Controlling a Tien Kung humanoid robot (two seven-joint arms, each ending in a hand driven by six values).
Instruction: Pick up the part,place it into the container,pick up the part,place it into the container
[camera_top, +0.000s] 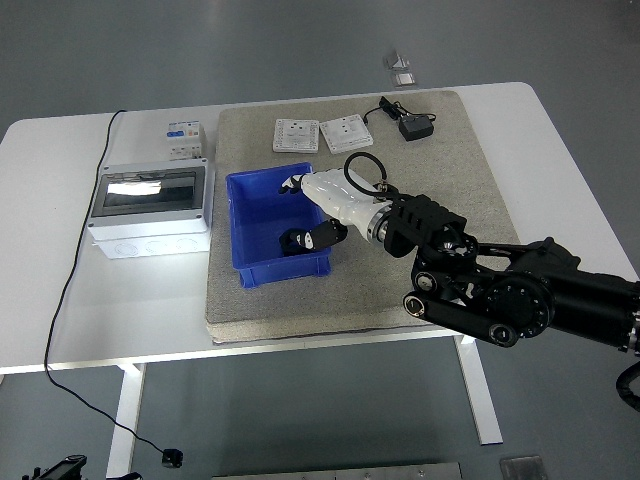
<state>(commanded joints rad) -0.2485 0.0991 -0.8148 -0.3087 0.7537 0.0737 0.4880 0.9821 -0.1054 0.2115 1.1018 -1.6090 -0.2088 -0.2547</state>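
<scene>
Working across from the bench's (60, 300) left side, I see the grey-lidded electrical box (150, 208) with a small breaker unit (184, 137) behind it toward the far edge, a thin cable (68, 290) running off the near-left edge, and a bit of my black left arm at the bottom-left corner of my view. Next comes the grey mat (400, 290), and on its left part the blue container (277, 224), with its long axis running from the bench's far edge to the near edge. My right hand (312, 210) reaches in from the near-right corner, its white back over the container's right wall and the fingers hanging down inside. The black part (297, 240) sits low in the near-right corner of the container, right at my fingertips; I cannot tell from here whether the fingers are clamped on it or have let it go, nor whether it rests on the floor of the container or hangs just above. What matters for my next move is that the part lies directly below and slightly toward the near edge from the palm, so a release and a straight lift would clear the wall. Behind the container toward the far edge lie two white switch plates (322, 133), and right of them a black adapter (414, 127) with its cord. I see no second black part on the mat, though my forearm hides part of it. Only my right arm is in reach of anything.
</scene>
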